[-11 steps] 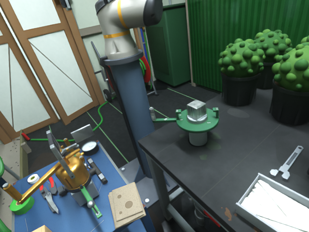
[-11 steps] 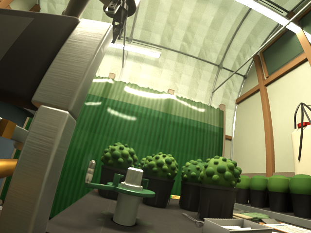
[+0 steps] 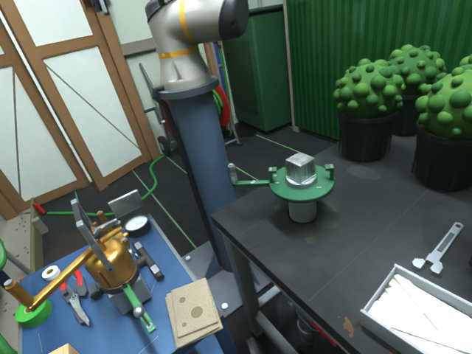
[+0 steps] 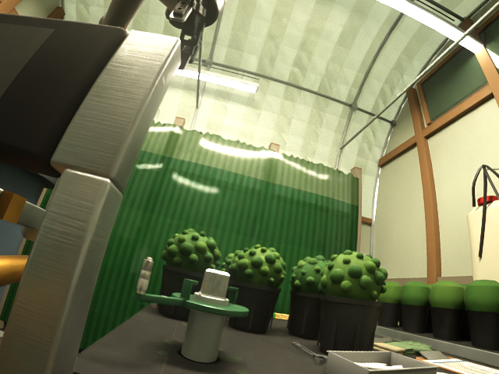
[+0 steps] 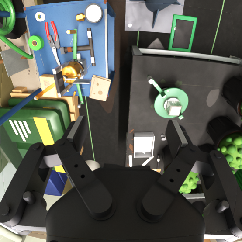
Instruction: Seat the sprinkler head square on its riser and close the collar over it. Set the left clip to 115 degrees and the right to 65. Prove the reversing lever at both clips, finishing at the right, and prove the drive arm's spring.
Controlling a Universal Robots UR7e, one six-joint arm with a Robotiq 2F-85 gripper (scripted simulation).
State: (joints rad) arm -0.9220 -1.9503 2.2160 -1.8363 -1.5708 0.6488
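On the dark bench stands a white riser [image 3: 302, 210] topped by a green disc [image 3: 302, 185] with two upright green clips at its rim and a square grey block in the middle. A green lever [image 3: 249, 183] with a grey knob sticks out from the disc toward the arm's pedestal. The brass sprinkler head [image 3: 109, 259], with its long brass arm and grey collar plates, sits on a stand on the blue cart at the lower left. My gripper [image 5: 127, 132] hangs high above the gap between cart and bench. It is open and holds nothing.
The arm's blue pedestal [image 3: 204, 167] rises between cart and bench. Potted shrubs [image 3: 368, 106] crowd the bench's far right, a white tray [image 3: 419, 312] fills its near corner, and a grey wrench [image 3: 442, 247] lies beside it. Pliers, tape rolls, a gauge and sponges litter the cart.
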